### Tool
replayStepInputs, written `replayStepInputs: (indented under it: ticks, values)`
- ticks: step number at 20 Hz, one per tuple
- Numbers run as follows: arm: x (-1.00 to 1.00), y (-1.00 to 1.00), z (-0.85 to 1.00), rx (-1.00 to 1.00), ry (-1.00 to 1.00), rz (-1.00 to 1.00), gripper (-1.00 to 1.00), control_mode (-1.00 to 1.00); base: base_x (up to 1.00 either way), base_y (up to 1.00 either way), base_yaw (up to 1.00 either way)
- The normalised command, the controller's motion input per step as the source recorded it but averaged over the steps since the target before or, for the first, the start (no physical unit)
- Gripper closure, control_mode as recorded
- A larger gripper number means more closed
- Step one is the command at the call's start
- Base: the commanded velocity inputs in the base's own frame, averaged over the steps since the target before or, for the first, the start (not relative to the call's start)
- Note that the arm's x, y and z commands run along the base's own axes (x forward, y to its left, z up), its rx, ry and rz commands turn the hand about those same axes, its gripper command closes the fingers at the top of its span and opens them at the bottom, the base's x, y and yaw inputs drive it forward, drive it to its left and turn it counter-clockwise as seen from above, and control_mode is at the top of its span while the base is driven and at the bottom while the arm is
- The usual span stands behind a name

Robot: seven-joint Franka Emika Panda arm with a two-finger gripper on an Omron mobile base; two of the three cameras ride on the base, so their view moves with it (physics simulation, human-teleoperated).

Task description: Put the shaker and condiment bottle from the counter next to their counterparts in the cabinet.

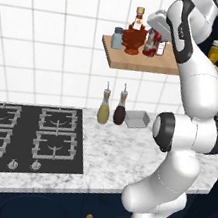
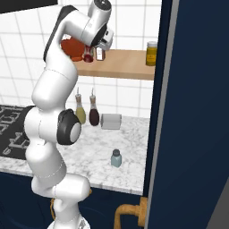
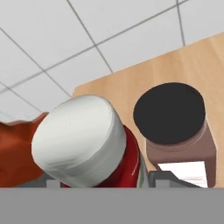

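Left base view: the gripper point(image 1: 157, 36) is seen up at the cabinet point(image 1: 154, 64), upper centre of frame, w/ the condiment bottle point(image 1: 152, 41) under it, standing on the shelf just right of the maple-leaf bottle point(image 1: 135, 34). In the hand view the bottle's white cap is at lower left, a grey finger tip point(image 3: 164, 178) close at its right side, so the jaws are judged closed on the bottle at a narrow-ish gap, grip not yet let go; actual pad contact can't be fully confirmed. A brown jar point(image 3: 179, 131) w/ dark lid is just beside the bottle, lower right of that view. Progress: approx. half done. Condiment bottle is delivered next to its counterpart but release is left; the shaker point(image 2: 116, 158) is on the counter point(image 2: 129, 134), lower centre of the right base view, untouched, so its pick and placing beside the shelf shaker point(image 1: 117, 38) are left. Counts: 2 shakers (1 shelf, 1 counter), 1 red squeeze bottle, 1 leaf bottle, 1 brown jar, 1 yellow jar point(image 2: 152, 53) at shelf's right end, 2 oil cruets point(image 1: 112, 109) on the counter.
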Motion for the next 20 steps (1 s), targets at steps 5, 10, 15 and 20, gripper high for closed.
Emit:
replayStepInputs:
  ticks: [5, 10, 15, 20]
  values:
    - [0.10, -0.02, -0.34, -0.04, 0.00, 0.00, 1.00, -1.00, 0.00, 0.00, 0.00]
    - [0.00, 0.00, -0.40, -0.06, -0.01, 0.00, -1.00, -1.00, 0.00, 0.00, 0.00]
    - [0.02, 0.00, -0.21, -0.02, 0.00, 0.00, -1.00, -1.00, 0.00, 0.00, 0.00]
    - [0.00, -0.03, 0.22, 0.07, 0.00, 0.00, -1.00, -1.00, 0.00, 0.00, 0.00]
